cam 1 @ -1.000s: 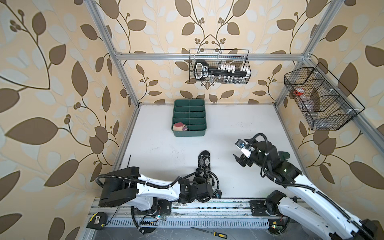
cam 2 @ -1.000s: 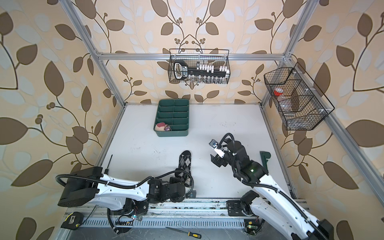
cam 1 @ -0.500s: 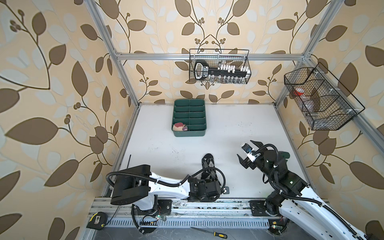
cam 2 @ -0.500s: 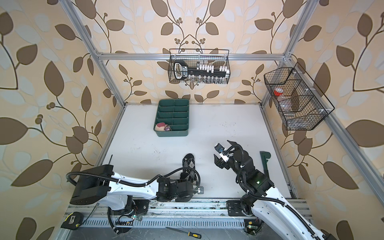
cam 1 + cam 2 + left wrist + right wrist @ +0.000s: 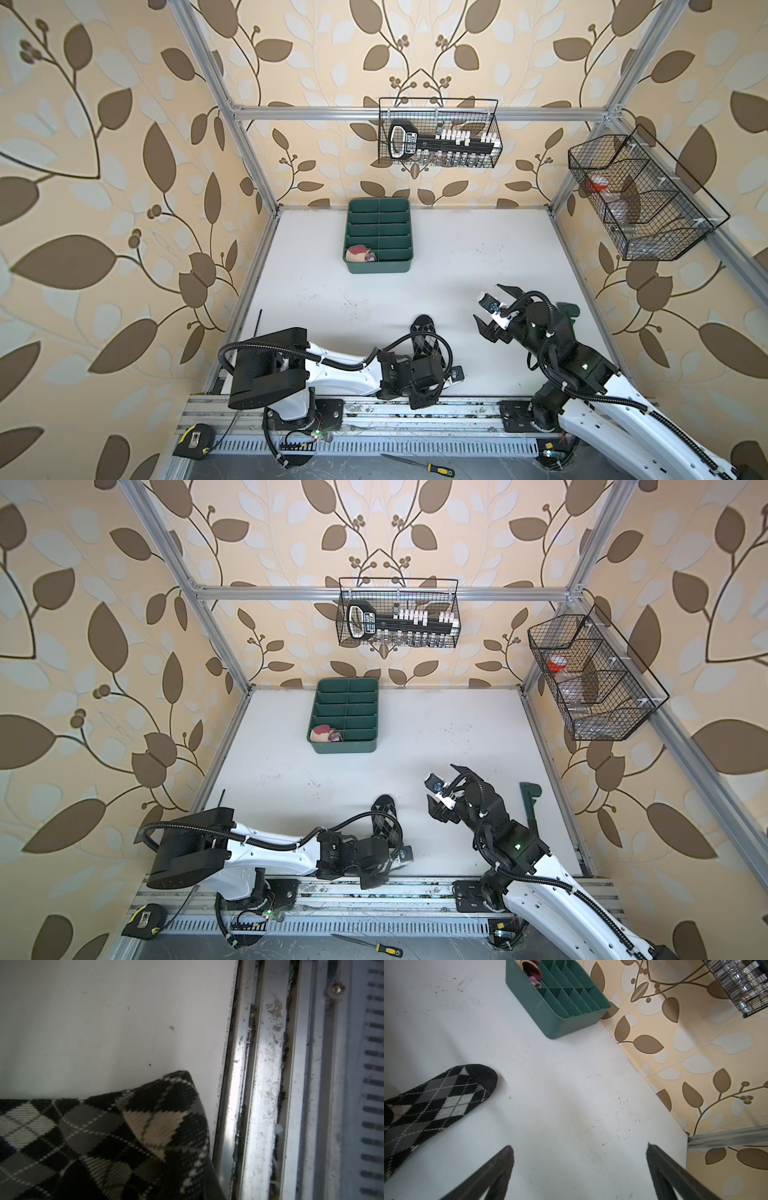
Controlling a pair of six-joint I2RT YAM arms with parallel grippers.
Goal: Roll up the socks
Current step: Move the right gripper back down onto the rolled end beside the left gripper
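While the left arm [image 5: 340, 368] stretches low along the near edge of the white worktop [image 5: 478, 249], a green divided tray [image 5: 378, 269] farther back holds the beige sock [image 5: 360, 253], bundled in its near-left compartment. Slightly right, the argyle sock [image 5: 424, 338] lies flat, black toe pointing away, cuff end under the left fingers [image 5: 428, 374]. These are almost fully closed; the left wrist view shows the cuff folded and lifted, so they appear to pinch it, though that view hides the fingers themselves. Further right, the right fingers [image 5: 508, 288] hover spread wide, holding nothing. The knit looks soft, light and limp; pinching both cuff layers seems the surest hold, since a loose roll would likely unfurl.
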